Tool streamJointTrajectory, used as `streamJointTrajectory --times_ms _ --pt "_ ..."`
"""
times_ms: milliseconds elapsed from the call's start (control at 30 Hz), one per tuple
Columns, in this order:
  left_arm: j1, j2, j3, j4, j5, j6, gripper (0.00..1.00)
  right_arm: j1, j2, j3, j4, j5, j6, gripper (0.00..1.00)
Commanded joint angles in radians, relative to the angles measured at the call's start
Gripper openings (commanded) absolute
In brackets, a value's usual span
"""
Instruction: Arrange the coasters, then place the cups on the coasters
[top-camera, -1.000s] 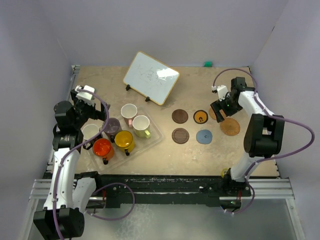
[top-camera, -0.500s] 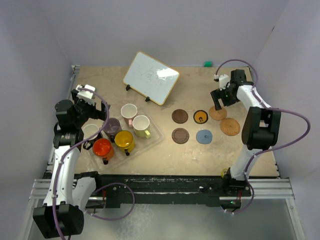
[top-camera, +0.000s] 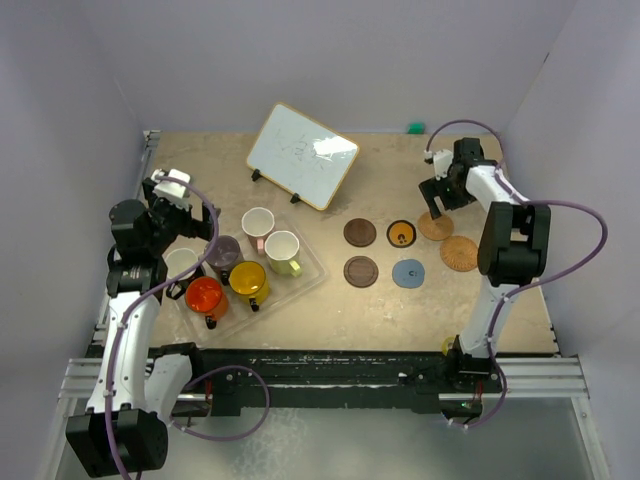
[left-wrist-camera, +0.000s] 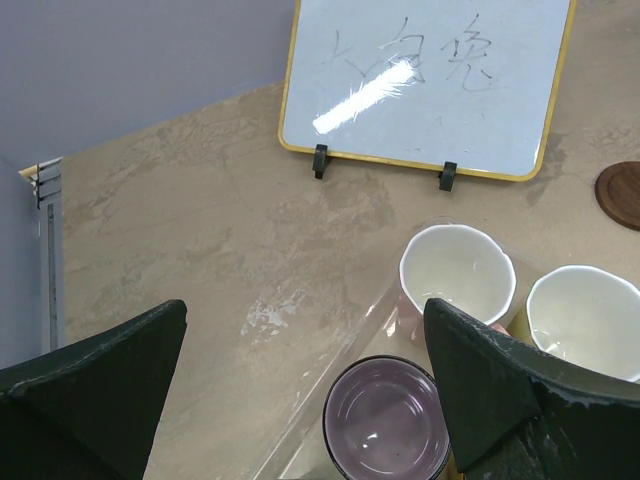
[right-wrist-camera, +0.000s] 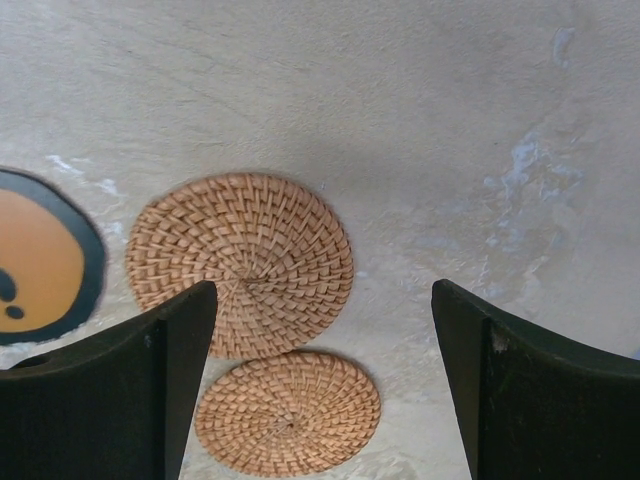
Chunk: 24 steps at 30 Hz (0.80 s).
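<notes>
Near the left edge of the tabletop (top-camera: 200, 170) the clear tray (top-camera: 315, 268) holds the cups (top-camera: 249, 279), under the left fingers (left-wrist-camera: 90, 390), which are spread wide. Six coasters (top-camera: 361, 271) lie in two rows toward the right edge. The right fingers (right-wrist-camera: 110, 390), wide too, hover over the woven pair (right-wrist-camera: 240, 262), whose nearer disc (top-camera: 460, 253) looks off-line: slide it flat, don't pinch.

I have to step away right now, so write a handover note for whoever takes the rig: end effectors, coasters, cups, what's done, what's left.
Left end effector: open, empty, roughly above the mauve-grey cup in the clear tray.
Right end effector: open, empty, above the far tan woven coaster.
Coasters: all six lie flat right of centre, in two rough rows of three, none stacked, none with a cup on it.
Cups: all six sit in the tray at left.
Done: coasters spread out.
Left: perhaps straighten the tan pair, then move every cup onto a coaster.
</notes>
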Motion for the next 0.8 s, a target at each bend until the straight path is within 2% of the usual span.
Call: streamJointTrajectory --times_ms 0,433,767 --pt "0.011 -0.024 -0.006 0.05 0.013 -0.005 0.99 0.004 0.029 0.024 -0.009 0.042 -0.033 0.89" --pt "0.011 -0.043 -0.011 0.053 0.028 -0.005 0.99 -0.028 -0.008 -0.102 -0.018 0.13 -0.134 0.88" --pt "0.011 -0.045 -0.014 0.055 0.039 -0.005 0.99 -0.077 -0.032 -0.136 -0.049 0.081 -0.152 0.87"
